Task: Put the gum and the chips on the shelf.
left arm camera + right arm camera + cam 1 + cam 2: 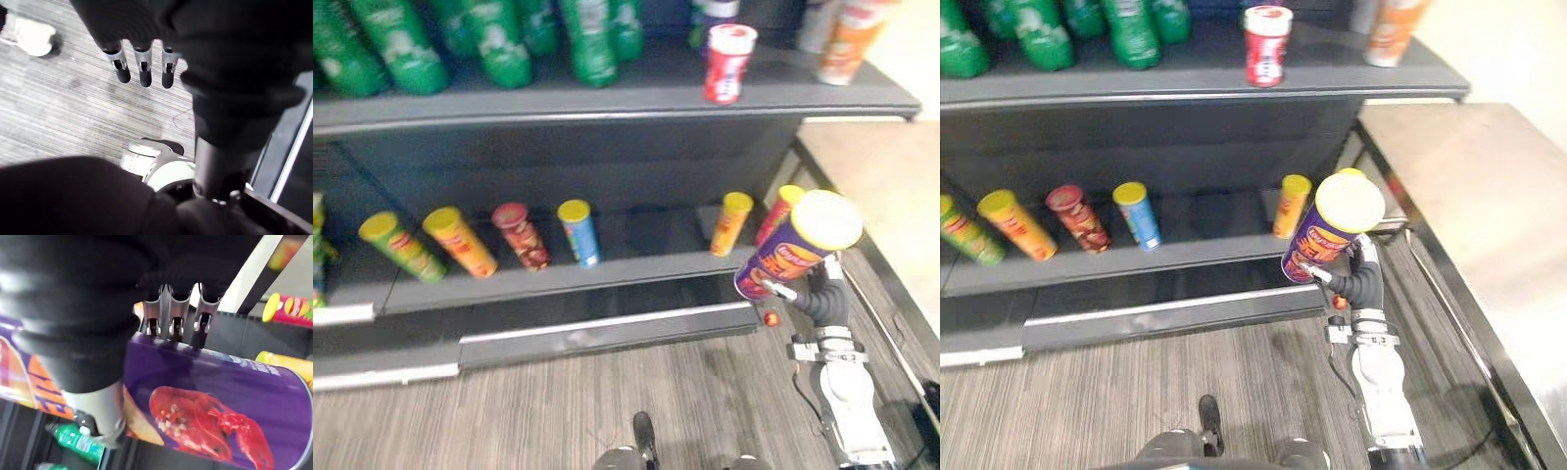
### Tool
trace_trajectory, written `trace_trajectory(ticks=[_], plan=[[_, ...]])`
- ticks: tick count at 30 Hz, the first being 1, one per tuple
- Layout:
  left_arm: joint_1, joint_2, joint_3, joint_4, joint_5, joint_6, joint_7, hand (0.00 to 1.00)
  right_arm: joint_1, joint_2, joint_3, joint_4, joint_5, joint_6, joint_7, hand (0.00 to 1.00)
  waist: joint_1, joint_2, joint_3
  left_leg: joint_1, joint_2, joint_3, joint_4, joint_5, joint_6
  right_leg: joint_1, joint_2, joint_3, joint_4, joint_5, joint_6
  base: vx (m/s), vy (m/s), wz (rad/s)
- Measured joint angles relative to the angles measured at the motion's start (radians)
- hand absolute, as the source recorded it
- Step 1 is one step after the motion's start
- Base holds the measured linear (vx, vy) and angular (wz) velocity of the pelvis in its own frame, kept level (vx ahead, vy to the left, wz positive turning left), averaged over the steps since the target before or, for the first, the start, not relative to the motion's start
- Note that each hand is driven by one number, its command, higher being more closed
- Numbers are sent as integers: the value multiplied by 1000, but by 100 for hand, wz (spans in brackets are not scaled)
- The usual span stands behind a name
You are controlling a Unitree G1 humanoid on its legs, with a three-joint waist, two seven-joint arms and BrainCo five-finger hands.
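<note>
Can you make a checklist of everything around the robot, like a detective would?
Surface: dark lower shelf with an upper shelf above it; striped floor in front.
Job's things: purple chips can with a yellow lid, held tilted in front of the lower shelf's right end.
Clutter: row of chips cans on the lower shelf; green bottles, a red can and an orange can on the upper shelf.
Hands: right hand curled round the purple chips can; left hand open over the floor, holding nothing.
Cables: a thin dark one beside the right forearm.
Surroundings: pale flat surface right of the shelves.
</note>
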Motion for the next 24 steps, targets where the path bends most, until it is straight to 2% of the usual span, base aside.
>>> trace_trajectory(ticks=[1, 2, 3, 5, 6, 7, 8, 9, 14, 17, 21, 24], plan=[[11, 4, -2, -16, -4, -5, -3, 0, -6, 0, 7, -7, 1, -16, 4, 100, -6, -14, 10, -47, 6, 42, 132, -18, 56, -1, -15, 31, -40, -13, 5, 98, -7, 70], [6, 7, 3, -7, -8, -3, 12, 0, -7, 1, 8, -2, 2, -22, 6, 100, -2, -32, 22, -47, -10, 39, 163, -23, 83, -2, -29, 54, -35, -9, 11, 79, -3, 83], [-5, 17, 11, 0, -22, -6, 30, 0, -7, -1, 15, 21, 2, -15, 15, 100, 2, -31, 21, -42, -17, 5, 174, -27, 79, -7, -29, 94, -25, 3, 32, -13, -16, 68], [-11, 18, 10, -10, -31, -18, 31, 0, -12, 0, 21, 24, 3, -15, 15, 100, 5, -23, 23, -42, 1, -18, 167, -18, 65, -7, 1, 122, -57, 11, 40, -3, -13, 56], [-15, 18, 10, -8, -38, -20, 30, 0, -19, -1, 38, 24, 18, -15, 23, 100, 13, -33, 21, -54, 6, -47, 158, -4, 45, -5, 25, 160, -111, 18, 45, -11, -45, 45], [-16, 19, 15, -8, -43, -22, 31, 0, -18, -1, 45, 24, 30, -15, 28, 100, 13, -39, 20, -62, 5, -54, 158, 0, 40, -4, 27, 173, -131, 20, 48, -4, -87, 54], [-17, 28, 15, -8, -58, -24, 30, 0, -18, 0, 54, 25, 35, -15, 31, 100, 14, -64, 13, -73, -1, -65, 161, 6, 31, 6, 26, 172, -165, 29, 62, 3, -107, 59], [-23, 28, 18, 0, -68, -23, 30, 0, -18, 0, 57, 31, 39, -13, 33, 100, 15, -66, 12, -77, -2, -86, 158, 9, 27, 19, 27, 148, -187, 42, 79, 11, -112, 63], [-22, 3, 45, 2, -76, -17, 36, 0, -32, -1, 98, 39, 50, -7, 45, 100, 18, -42, 0, -44, 0, -93, 55, 35, -10, 52, 36, 76, -223, 46, 73, 20, -97, 58], [-20, -7, 65, 2, -75, -12, 45, 0, -54, -2, 143, 48, 50, 14, 67, 100, 20, -23, -4, -27, 5, -91, 10, 52, -34, 73, 46, 49, -248, 48, 70, 72, -66, 33], [-21, -12, 73, 1, -63, -15, 43, 0, -69, -1, 177, 94, 46, 28, 68, 100, 20, -16, 0, -24, 7, -90, 2, 56, -35, 86, 47, 24, -250, 50, 68, 86, -49, 21], [-25, -19, 70, 1, -36, -16, 36, 0, -80, -2, 176, 118, 37, 30, 47, 100, 14, 8, 14, -30, 9, -84, 1, 82, -29, 89, 44, 5, -249, 71, 69, 101, -34, 15]])
